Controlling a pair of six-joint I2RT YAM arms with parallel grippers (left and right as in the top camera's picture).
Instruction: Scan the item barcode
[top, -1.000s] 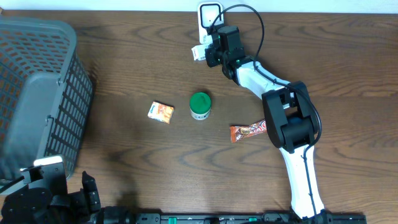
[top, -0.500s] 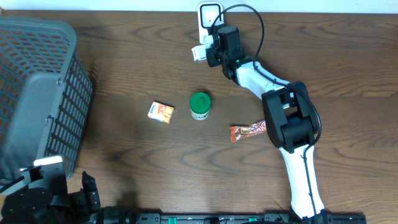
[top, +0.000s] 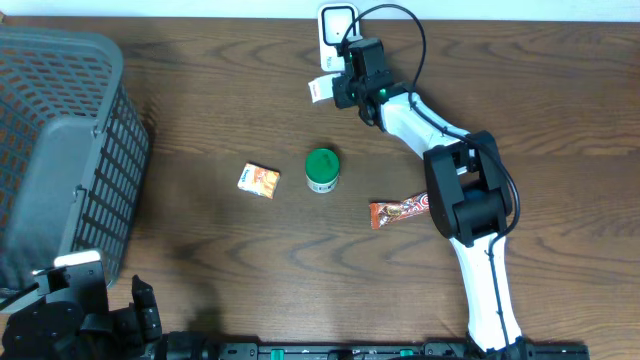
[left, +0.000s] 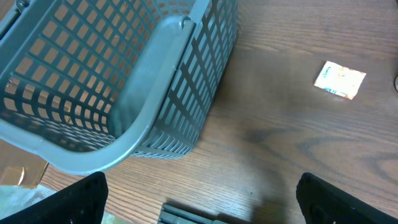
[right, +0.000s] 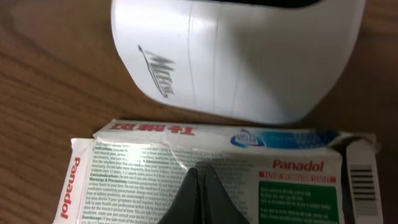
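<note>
My right gripper is at the far middle of the table, just in front of the white scanner. It is shut and empty, its tips against a white Panadol packet. In the right wrist view the packet lies flat below the scanner's white housing. My shut fingers overlap its printed face, and its barcode shows at the right end. My left gripper hangs open and empty over the near left corner.
A grey mesh basket fills the left side. A small orange packet, a green-lidded tub and an orange snack bar lie mid-table. The right arm spans the right half.
The right gripper has shifted very slightly away from the scanner, and the packet with it. The left arm has not moved.
</note>
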